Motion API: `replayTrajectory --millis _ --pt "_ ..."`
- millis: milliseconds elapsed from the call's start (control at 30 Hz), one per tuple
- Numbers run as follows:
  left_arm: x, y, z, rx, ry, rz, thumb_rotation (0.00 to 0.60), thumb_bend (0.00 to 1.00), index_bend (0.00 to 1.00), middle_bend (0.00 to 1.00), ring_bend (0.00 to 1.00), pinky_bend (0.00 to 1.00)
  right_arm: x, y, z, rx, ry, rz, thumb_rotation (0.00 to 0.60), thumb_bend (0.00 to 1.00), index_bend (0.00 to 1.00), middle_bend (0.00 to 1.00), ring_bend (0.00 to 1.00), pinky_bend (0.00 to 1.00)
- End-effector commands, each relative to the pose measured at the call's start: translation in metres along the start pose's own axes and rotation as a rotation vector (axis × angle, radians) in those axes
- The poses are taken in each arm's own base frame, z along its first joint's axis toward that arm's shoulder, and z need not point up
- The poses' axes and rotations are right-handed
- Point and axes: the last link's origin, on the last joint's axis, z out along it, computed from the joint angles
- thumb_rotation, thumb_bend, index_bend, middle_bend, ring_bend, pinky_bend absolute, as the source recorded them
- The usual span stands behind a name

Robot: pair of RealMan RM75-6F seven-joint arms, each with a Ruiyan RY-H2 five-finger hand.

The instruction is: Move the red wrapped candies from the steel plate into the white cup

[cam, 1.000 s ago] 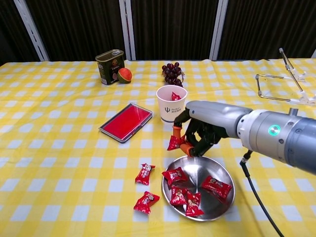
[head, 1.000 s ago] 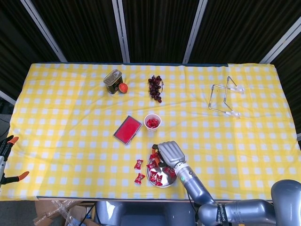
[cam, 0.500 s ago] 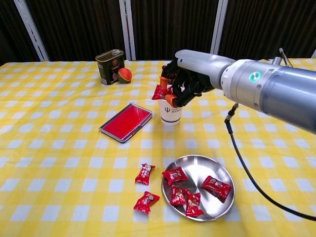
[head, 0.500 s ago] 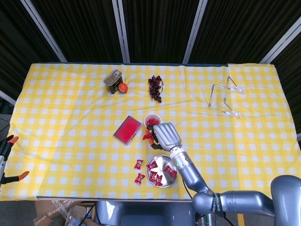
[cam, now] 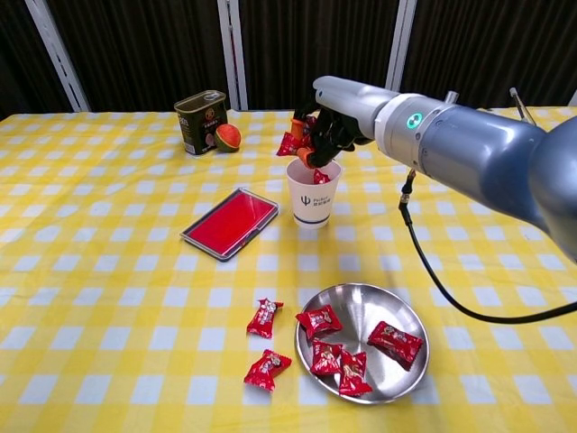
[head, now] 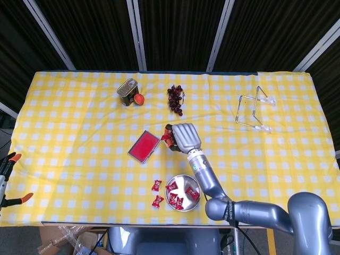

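Observation:
My right hand (cam: pixel 332 119) hovers over the white cup (cam: pixel 313 195), pinching a red wrapped candy (cam: pixel 290 144) just above the cup's far-left rim. Another red candy shows inside the cup. In the head view the hand (head: pixel 184 137) covers most of the cup, with the held candy (head: pixel 167 139) at its left. The steel plate (cam: pixel 398 311) lies near the front edge and holds several red candies (cam: pixel 320 320). Two more red candies (cam: pixel 263 317) lie on the cloth left of the plate. My left hand shows at the far left edge of the head view.
A red flat tray (cam: pixel 228 223) lies left of the cup. A green tin can (cam: pixel 200 121) with a small red-green fruit (cam: pixel 227 137) stands at the back, dark grapes (cam: pixel 314 133) behind the cup, a wire stand (cam: pixel 518 153) at the far right.
My right hand lifted a candy from the plate and carried it away from the front edge, up to the cup; it now holds it over the rim.

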Motion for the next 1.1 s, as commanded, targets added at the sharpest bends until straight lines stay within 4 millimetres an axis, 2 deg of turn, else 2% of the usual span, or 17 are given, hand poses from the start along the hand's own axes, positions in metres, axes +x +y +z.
replayTrajectory --millis 33,267,467,633,833,933,1100 --pt "0.000 0.000 0.000 0.002 -0.004 -0.001 0.600 0.03 0.00 0.00 0.00 0.00 -0.005 0.003 0.008 -0.013 -0.007 0.013 0.600 0.62 0.59 0.74 0.84 1.00" --pt "0.000 0.000 0.000 0.005 -0.008 -0.002 0.600 0.03 0.00 0.00 0.00 0.00 -0.009 0.014 0.014 -0.033 -0.007 0.001 0.600 0.62 0.56 0.74 0.84 1.00" --pt "0.000 0.000 0.000 0.005 -0.009 -0.002 0.600 0.03 0.00 0.00 0.00 0.00 -0.010 0.017 0.012 -0.034 -0.008 -0.002 0.600 0.63 0.45 0.74 0.84 1.00" --pt "0.000 0.000 0.000 0.004 -0.006 -0.001 0.600 0.03 0.00 0.00 0.00 0.00 -0.011 0.018 0.010 -0.037 -0.013 -0.001 0.600 0.59 0.35 0.74 0.84 1.00" --pt "0.000 0.000 -0.001 0.000 -0.003 -0.001 0.600 0.02 0.00 0.00 0.00 0.00 -0.010 0.019 0.006 -0.042 -0.009 0.000 0.600 0.58 0.33 0.74 0.84 1.00" --pt "0.000 0.000 -0.001 0.000 -0.004 -0.002 0.600 0.03 0.00 0.00 0.00 0.00 -0.008 0.019 0.004 -0.040 -0.006 0.006 0.600 0.57 0.28 0.74 0.84 1.00" --pt "0.000 0.001 -0.001 0.000 -0.004 -0.002 0.600 0.03 0.00 0.00 0.00 0.00 -0.006 0.018 0.003 -0.036 0.001 0.011 0.600 0.50 0.18 0.74 0.82 1.00"
